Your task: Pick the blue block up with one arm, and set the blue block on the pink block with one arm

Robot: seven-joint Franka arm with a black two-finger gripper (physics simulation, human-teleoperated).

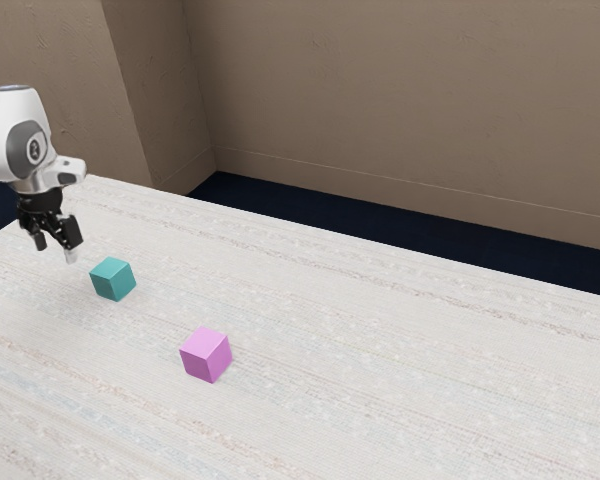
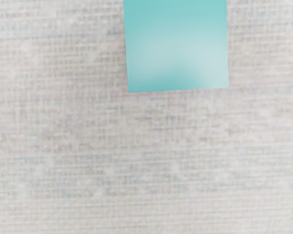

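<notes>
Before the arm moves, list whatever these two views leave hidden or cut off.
- Blue block, wrist view: part of it is cut off by the frame edge, so its full outline is missing.
- Blue block and pink block, exterior view: their far faces and undersides are hidden by the blocks themselves.
- Arm, exterior view: everything behind the wrist is cut off by the left edge.
- Table, exterior view: its near and right extent runs off the picture.
</notes>
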